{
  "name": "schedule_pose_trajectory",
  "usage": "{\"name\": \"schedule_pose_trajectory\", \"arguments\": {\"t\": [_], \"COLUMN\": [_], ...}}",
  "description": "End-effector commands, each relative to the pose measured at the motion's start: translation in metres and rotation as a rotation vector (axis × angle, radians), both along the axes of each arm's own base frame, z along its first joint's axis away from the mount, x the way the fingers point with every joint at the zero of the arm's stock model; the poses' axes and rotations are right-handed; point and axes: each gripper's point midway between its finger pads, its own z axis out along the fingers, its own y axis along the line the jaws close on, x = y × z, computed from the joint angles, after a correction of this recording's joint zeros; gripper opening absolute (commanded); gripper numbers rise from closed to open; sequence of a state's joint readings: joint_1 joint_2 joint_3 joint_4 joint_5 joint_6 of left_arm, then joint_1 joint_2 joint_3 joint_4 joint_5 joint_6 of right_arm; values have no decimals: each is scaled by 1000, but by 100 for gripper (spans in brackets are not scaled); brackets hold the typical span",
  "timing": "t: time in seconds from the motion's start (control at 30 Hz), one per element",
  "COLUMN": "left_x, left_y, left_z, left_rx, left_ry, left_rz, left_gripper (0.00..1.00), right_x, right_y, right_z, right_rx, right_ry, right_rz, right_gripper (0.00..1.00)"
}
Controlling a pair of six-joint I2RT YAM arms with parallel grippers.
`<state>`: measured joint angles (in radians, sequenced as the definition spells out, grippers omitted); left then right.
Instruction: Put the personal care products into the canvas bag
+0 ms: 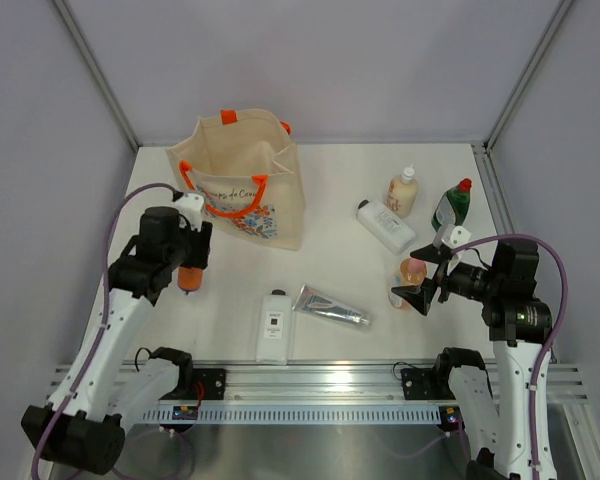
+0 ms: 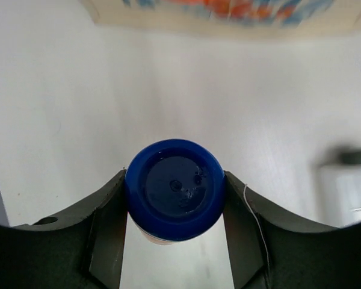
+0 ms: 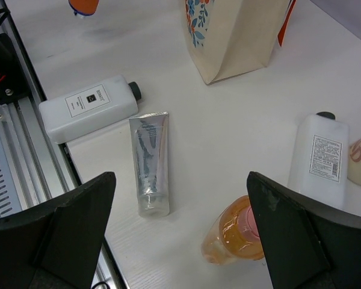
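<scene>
The cream canvas bag (image 1: 242, 185) with orange handles stands open at the far left; its printed front shows in the left wrist view (image 2: 228, 12) and its corner in the right wrist view (image 3: 234, 36). My left gripper (image 1: 190, 272) is shut on the orange cylinder with the blue cap (image 2: 173, 189), held above the table in front of the bag. My right gripper (image 1: 420, 290) is open, just above and beside the peach pink-capped bottle (image 3: 234, 235). A silver tube (image 3: 149, 162) and a white bottle (image 3: 87, 107) lie at the near middle.
A second white bottle (image 1: 385, 225) lies at centre right. A beige bottle (image 1: 402, 192) and a green red-capped bottle (image 1: 452, 205) stand at the far right. The metal rail (image 1: 310, 385) runs along the near edge. Grey walls enclose the table.
</scene>
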<state>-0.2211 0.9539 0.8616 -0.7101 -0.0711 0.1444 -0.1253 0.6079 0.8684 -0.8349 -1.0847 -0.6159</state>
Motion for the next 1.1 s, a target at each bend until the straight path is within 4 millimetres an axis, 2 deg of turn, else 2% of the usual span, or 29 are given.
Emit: {"name": "schedule_pose_trajectory", "arguments": {"t": [0.0, 0.03, 0.07, 0.17, 0.23, 0.27, 0.3, 0.33, 0.37, 0.4, 0.43, 0.47, 0.53, 0.6, 0.63, 0.67, 0.73, 0.77, 0.83, 0.87, 0.9, 0.97, 1.0, 1.07], "left_x": [10, 8, 8, 7, 9, 10, 8, 17, 20, 19, 34, 41, 58, 89, 96, 125, 151, 176, 200, 207, 230, 243, 252, 256], "left_y": [-23, -24, -29, -48, -62, -66, -70, -75, -77, -77, -78, -79, -69, -61, -51, -51, -47, -51, -59, -62, -68, -69, -69, -68], "left_z": [105, 116, 136, 180, 231, 250, 281, 302, 318, 347, 359, 367, 381, 383, 396, 381, 376, 365, 351, 357, 334, 322, 305, 286], "left_rx": [-311, -350, -425, -615, -776, -832, -894, -976, -1017, -1060, -1117, -1157, -1212, -1205, -1178, -1137, -1122, -1111, -1102, -1099, -1082, -1043, -1013, -974], "left_ry": [-306, -334, -381, -458, -536, -566, -619, -639, -656, -704, -721, -730, -789, -838, -900, -877, -871, -838, -780, -785, -736, -715, -685, -664], "left_rz": [93, 110, 125, 104, 85, 69, 48, 49, 46, 31, 62, 70, 149, 221, 262, 301, 335, 346, 344, 333, 340, 355, 373, 386], "left_gripper": [0, 0, 0, 0, 0, 0, 0, 0, 0, 0, 0, 0, 0, 0, 0, 0, 0, 0, 0, 0, 0, 0, 0, 0], "right_x": [9, 11, 12, 15, 18, 19, 20, 21, 22, 23, 24, 24, 25, 26, 26, 26, 26, 26, 26, 27, 27, 27, 27, 29], "right_y": [-4, -4, -5, -7, -9, -9, -10, -11, -12, -13, -14, -14, -15, -15, -16, -16, -17, -17, -17, -17, -17, -17, -17, -19], "right_z": [0, -2, -3, -5, -7, -7, -8, -9, -9, -10, -11, -11, -12, -13, -13, -14, -14, -14, -14, -14, -15, -15, -15, -15], "right_rx": [-15, -15, -16, -14, -14, -15, -15, -14, -14, -15, -16, -17, -18, -18, -20, -19, -20, -20, -21, -20, -20, -22, -23, -29], "right_ry": [-25, -13, -9, 6, 17, 17, 22, 28, 31, 35, 41, 41, 43, 46, 48, 49, 48, 48, 48, 49, 50, 48, 47, 45], "right_rz": [-16, -17, -21, -31, -41, -42, -44, -50, -53, -57, -63, -66, -68, -73, -75, -75, -80, -80, -81, -81, -81, -84, -85, -96], "right_gripper": [100, 100, 100, 100, 100, 100, 99, 100, 100, 100, 99, 99, 99, 99, 99, 100, 100, 99, 100, 99, 100, 100, 100, 99]}}
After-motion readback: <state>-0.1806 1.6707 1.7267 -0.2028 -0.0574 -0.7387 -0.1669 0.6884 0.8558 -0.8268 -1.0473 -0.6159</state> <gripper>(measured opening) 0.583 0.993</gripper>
